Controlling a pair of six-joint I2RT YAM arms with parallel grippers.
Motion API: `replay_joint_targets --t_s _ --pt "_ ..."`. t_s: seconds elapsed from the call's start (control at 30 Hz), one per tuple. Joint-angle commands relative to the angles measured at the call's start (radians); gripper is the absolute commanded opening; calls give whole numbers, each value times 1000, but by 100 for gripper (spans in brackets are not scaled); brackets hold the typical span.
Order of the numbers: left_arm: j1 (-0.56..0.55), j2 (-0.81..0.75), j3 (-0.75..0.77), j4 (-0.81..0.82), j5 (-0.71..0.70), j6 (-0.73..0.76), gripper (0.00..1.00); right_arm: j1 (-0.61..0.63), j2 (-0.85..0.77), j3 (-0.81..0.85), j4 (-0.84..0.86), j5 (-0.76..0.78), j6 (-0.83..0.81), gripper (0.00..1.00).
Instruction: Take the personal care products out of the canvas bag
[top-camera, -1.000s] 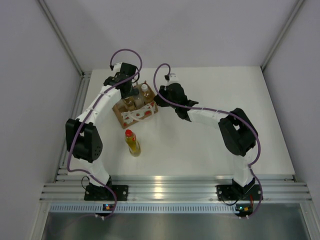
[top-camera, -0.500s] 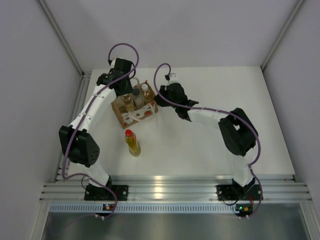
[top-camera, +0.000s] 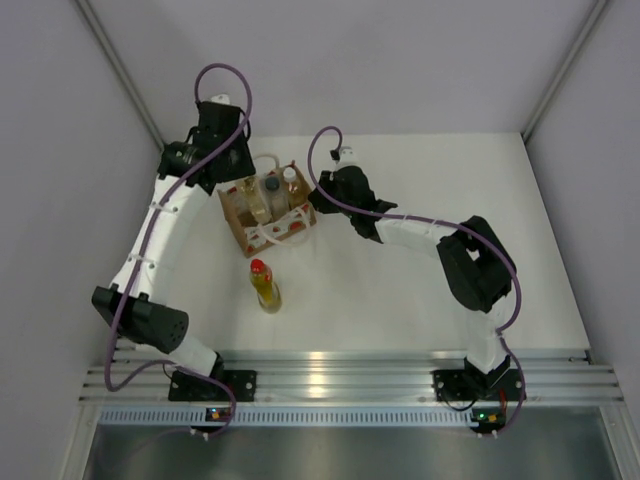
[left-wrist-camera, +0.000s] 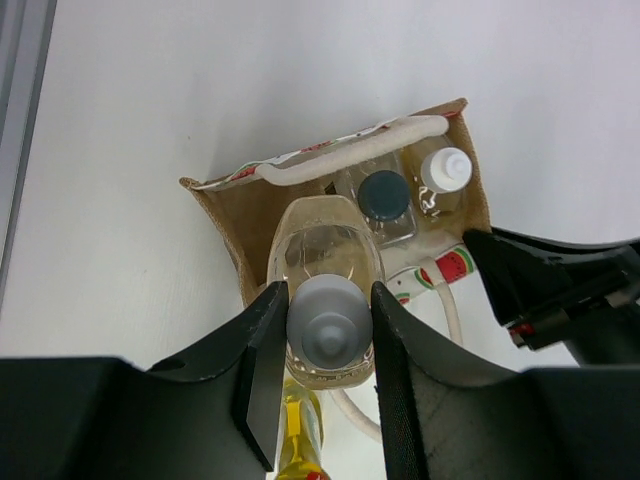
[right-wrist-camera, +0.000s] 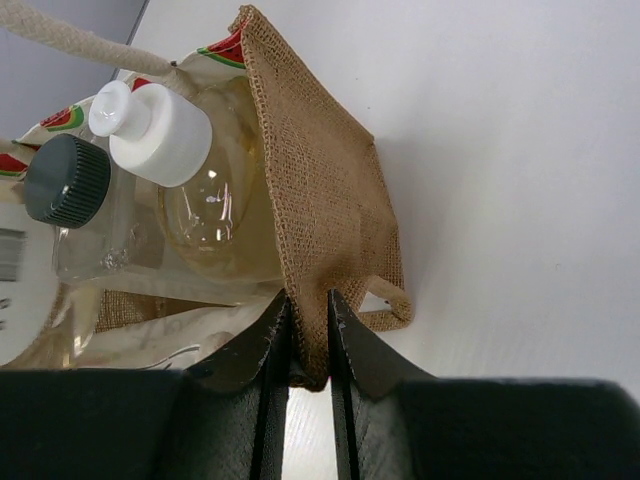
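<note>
At far left, gripped the pale-capped bottle (left-wrist-camera: 325, 245) by its cap in the left pincer (left-wrist-camera: 328, 338), with the fingers (left-wrist-camera: 262, 365) pressed to either side of it. Kept that bottle's long axis upright, cap up toward the wrist camera and base down over the left end of the canvas bag (left-wrist-camera: 222, 215); could not tell whether the base had cleared the rim. Compared with a second before, had drawn the left arm (top-camera: 160, 215) up and back toward the far-left corner, and had brought the bottle visibly higher out of the bag. Kept the bag mouth-up, its long side running left to right on a slight slant. Just right of the held bottle, inside the bag, left standing the dark-capped bottle (left-wrist-camera: 384, 195) and then the white-capped bottle (left-wrist-camera: 446, 170), caps up and side by side. Nearer the front edge of the desk (top-camera: 400, 300), apart from the bag, left the red-capped bottle (top-camera: 266, 288) where it had been, red cap toward the bag; could not tell from above whether standing or lying. At the bag's right end, pinched the woven side wall in the right pincer (right-wrist-camera: 308, 345), shut narrow on the cloth. Held that pincer and the bag in much the same place as before.
</note>
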Motion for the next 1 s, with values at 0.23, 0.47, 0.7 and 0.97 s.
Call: replay_joint_targets --t_s 0.23,0.47,0.7,0.97 --pt "0 -223 138 72 220 -6 0 2 -6 8 -99 14 -4 3" --pt "-4 -282 96 72 496 -14 0 2 -5 22 -112 15 -7 3" --pt "-159 -340 -13 72 513 7 0 4 -8 29 -121 15 -7 3" --pt "-433 -383 -194 83 107 -26 0 4 -11 43 -144 23 -18 3"
